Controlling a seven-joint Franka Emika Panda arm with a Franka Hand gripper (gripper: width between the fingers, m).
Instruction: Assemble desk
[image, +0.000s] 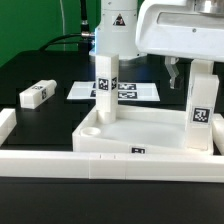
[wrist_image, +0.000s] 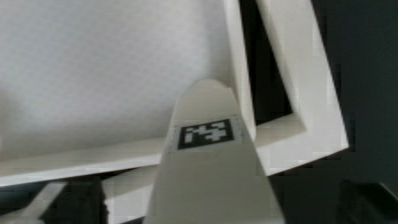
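The black table (image: 40, 200) carries everything. On it, near the middle, sits the desk's tabletop (image: 150, 128), a wide shallow white tray with a raised rim, lying with its open side up. A long white rail (image: 100, 165) runs along the near edge just in front of the tray, and another piece of rail shows at the far left edge. Beyond the tray, the marker board (image: 140, 92) lies flat on the table.

Three legs stand upright inside the tray: the left leg (image: 106, 85) at its far left corner and the right leg (image: 200, 110) by its right side, both showing tags, and another just behind the right leg. A loose leg (image: 37, 95) lies on its side on the table, well apart to the left.

The wrist view looks down along the right leg (wrist_image: 210, 150), with the tray floor (wrist_image: 89, 80) and a rim corner behind it.

The hand (image: 180, 75) hangs just above and beside the right leg, open wide and gripping nothing
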